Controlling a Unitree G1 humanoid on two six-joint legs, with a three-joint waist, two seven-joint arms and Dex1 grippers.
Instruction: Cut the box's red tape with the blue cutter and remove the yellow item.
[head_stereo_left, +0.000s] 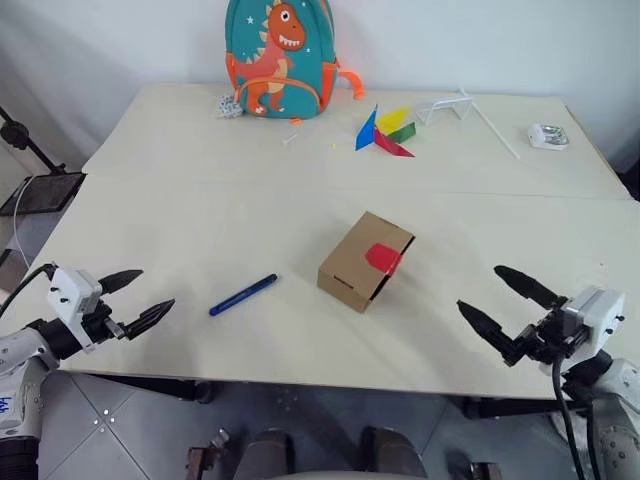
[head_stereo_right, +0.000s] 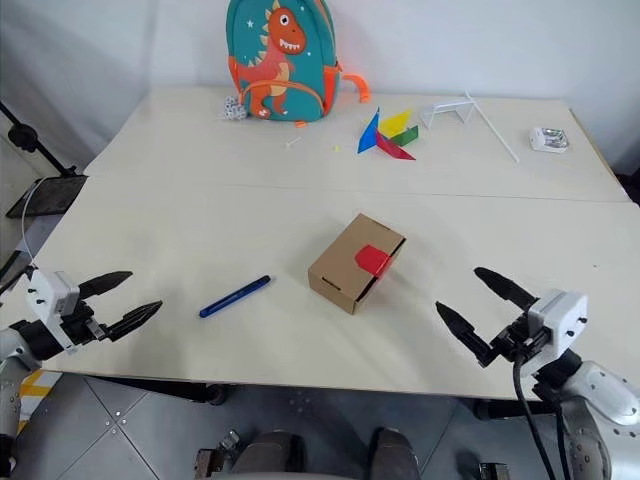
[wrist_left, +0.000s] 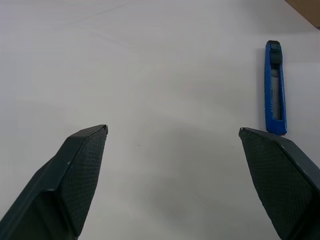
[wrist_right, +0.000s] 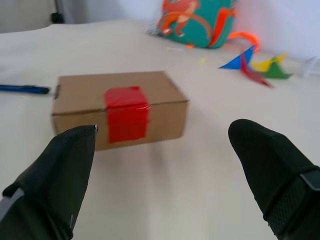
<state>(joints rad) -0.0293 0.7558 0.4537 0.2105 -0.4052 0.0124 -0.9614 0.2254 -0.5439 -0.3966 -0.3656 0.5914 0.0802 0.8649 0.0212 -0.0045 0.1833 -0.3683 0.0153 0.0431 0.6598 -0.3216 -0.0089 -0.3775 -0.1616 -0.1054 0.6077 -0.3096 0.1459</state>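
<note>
Both pincers hover wide open and empty over the table top, inside its near edge, left gripper (head_stereo_left: 135, 300) and right gripper (head_stereo_left: 497, 301). Just inside that edge lies the slim blue plastic cutter (head_stereo_left: 243, 295): light, stiff, probably slippery, best pinched mid-body. Beyond, mid-table, sits the small brown cardboard box (head_stereo_left: 365, 260), light and crushable, red tape strip (head_stereo_left: 383, 258) sealing its flap.

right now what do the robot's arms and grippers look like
Each arm ends in a white boxy wrist block carrying two black tapered fingers. The left gripper and right gripper match. Up close the finger pads show a fine mesh-like texture. A black cable runs down from the right wrist; the forearm shells look light grey.
</note>
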